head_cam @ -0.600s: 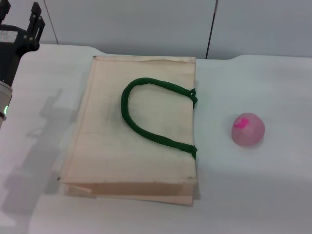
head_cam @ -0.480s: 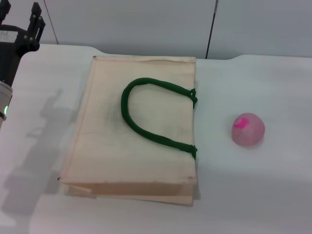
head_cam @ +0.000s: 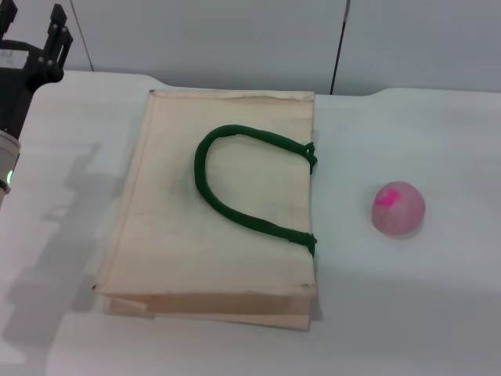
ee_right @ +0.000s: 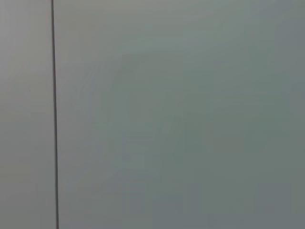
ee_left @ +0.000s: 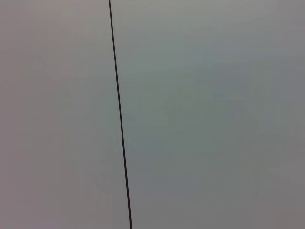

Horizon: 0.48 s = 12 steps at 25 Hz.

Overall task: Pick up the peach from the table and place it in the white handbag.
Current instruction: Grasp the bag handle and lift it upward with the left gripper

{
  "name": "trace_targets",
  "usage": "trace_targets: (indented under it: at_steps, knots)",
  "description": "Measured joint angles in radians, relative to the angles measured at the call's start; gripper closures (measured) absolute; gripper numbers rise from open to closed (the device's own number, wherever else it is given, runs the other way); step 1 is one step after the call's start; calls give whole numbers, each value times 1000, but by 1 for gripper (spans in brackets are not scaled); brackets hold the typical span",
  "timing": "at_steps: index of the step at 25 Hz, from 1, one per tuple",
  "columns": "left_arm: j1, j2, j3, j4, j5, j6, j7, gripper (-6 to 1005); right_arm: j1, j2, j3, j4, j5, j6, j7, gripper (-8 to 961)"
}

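Observation:
The peach (head_cam: 398, 207), a small pale-pink ball with a magenta patch on top, sits on the white table to the right of the bag. The white handbag (head_cam: 180, 235) lies flat in the middle of the table, its dark green rope handle (head_cam: 227, 200) looped on top and its mouth edge towards the peach. My left gripper (head_cam: 33, 17) is raised at the far left back corner, open and empty, well away from both. My right gripper is out of view. Both wrist views show only a plain wall with a dark seam.
The white table (head_cam: 407, 305) runs to a grey panelled wall (head_cam: 235, 39) at the back. My left arm's body (head_cam: 8, 94) stands at the left edge. Bare tabletop lies around the peach and in front of the bag.

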Motion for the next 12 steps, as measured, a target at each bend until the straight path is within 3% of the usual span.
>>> trace_targets:
  at_steps: [7, 12]
  knots:
    - [0, 0, 7, 4, 1, -10, -25, 336, 1, -5, -7, -1, -10, -17, 43, 149]
    - [-10, 7, 11, -18, 55, -62, -187, 337, 4, -13, -15, -51, -93, -77, 185, 149]
